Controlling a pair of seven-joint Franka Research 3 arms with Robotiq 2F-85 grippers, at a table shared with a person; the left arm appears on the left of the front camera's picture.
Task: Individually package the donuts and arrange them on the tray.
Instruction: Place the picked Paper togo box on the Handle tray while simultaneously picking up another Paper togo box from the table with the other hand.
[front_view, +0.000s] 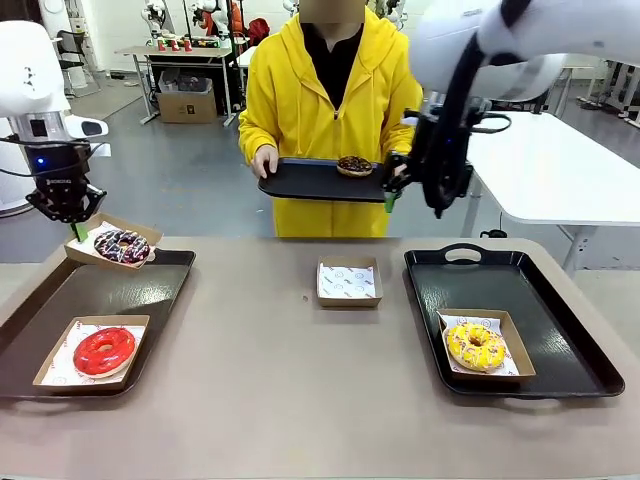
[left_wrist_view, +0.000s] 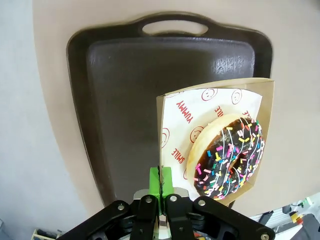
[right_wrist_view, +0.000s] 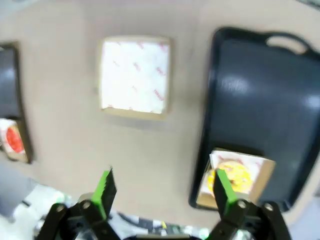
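My left gripper (front_view: 76, 226) (left_wrist_view: 160, 176) is shut on the edge of a paper-lined cardboard box (front_view: 100, 228) (left_wrist_view: 215, 100). That box carries the dark chocolate sprinkled donut (front_view: 122, 246) (left_wrist_view: 230, 157) and hangs tilted over the far corner of the left tray (front_view: 120, 290) (left_wrist_view: 145, 75). The red donut (front_view: 103, 351) (right_wrist_view: 14, 140) lies boxed on that tray's near end. On the right tray (front_view: 540, 300) (right_wrist_view: 260, 90) sits the boxed yellow donut (front_view: 475, 346) (right_wrist_view: 232, 176). My right gripper (front_view: 392, 190) (right_wrist_view: 164, 189) hangs open and high, beside the person's black tray (front_view: 310, 180) bearing the brown donut (front_view: 354, 165).
An empty paper-lined box (front_view: 349, 282) (right_wrist_view: 134, 75) sits mid-table between the two trays. The person in a yellow hoodie (front_view: 300, 90) stands at the far side, holding the black tray with both hands. The far half of the right tray is bare.
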